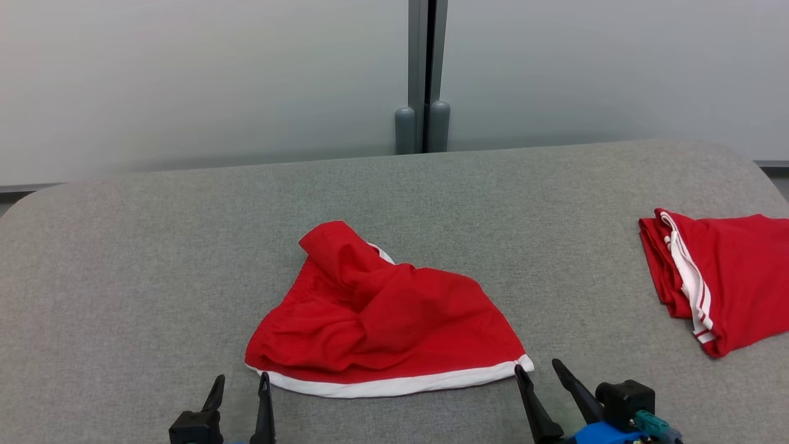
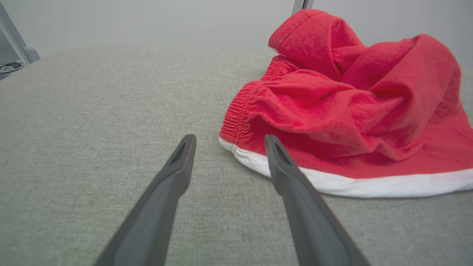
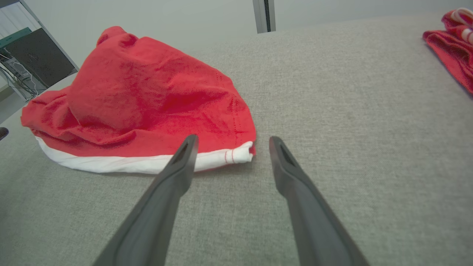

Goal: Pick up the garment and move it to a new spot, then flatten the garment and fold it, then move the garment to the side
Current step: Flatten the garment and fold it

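The red garment (image 1: 382,320) is lying crumpled at the head view's lower middle on the grey worktop (image 1: 154,246) — soft, light, likely drooping when lifted — while the left hand (image 1: 242,377) and right hand (image 1: 537,365) are hovering open and empty by its white-hem corners, the likeliest holds.

Red garment (image 1: 382,314), white hem, crumpled heap mid-surface.

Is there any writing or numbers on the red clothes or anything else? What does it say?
None can be read.
The crumpled red garment carries only a white hem with thin red stripes near one corner.
The folded red garment has only white stripes.
The dark panel behind is too blurred to tell.
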